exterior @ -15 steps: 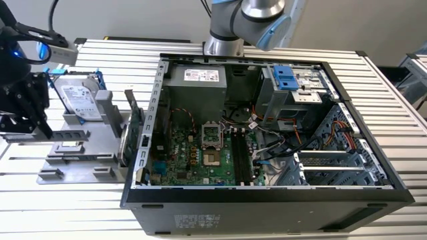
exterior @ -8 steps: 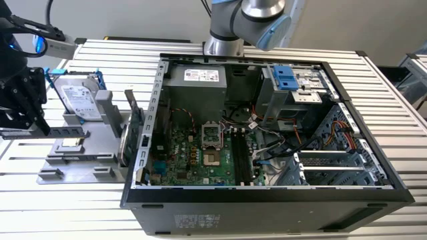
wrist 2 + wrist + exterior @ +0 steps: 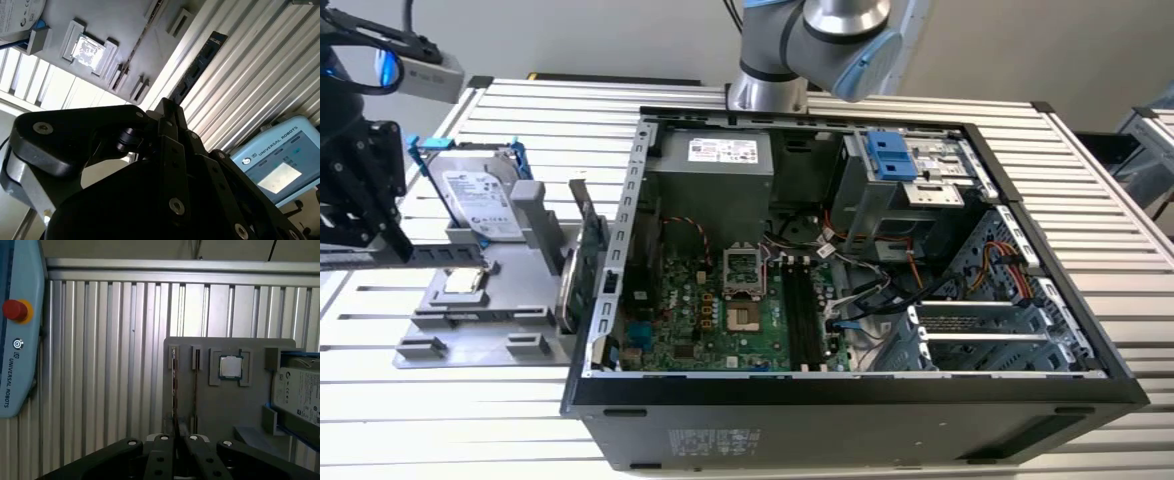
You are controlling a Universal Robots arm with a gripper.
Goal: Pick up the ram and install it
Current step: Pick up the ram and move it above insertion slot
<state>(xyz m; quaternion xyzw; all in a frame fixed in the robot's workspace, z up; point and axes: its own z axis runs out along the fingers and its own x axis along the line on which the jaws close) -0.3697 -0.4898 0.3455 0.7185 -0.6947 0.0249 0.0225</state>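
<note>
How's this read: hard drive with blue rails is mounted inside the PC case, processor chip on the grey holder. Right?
No. The exterior view shows the hard drive standing on the grey holder too, outside the PC case. The processor chip is on that holder, as said.

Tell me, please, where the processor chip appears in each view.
Exterior view: the processor chip lies flat on the grey holder, at the exterior view's left.
First wrist view: processor chip in its recess, beside the hard drive.
Second wrist view: processor chip in that same recess.
Shared landmark: the grey holder.
</note>
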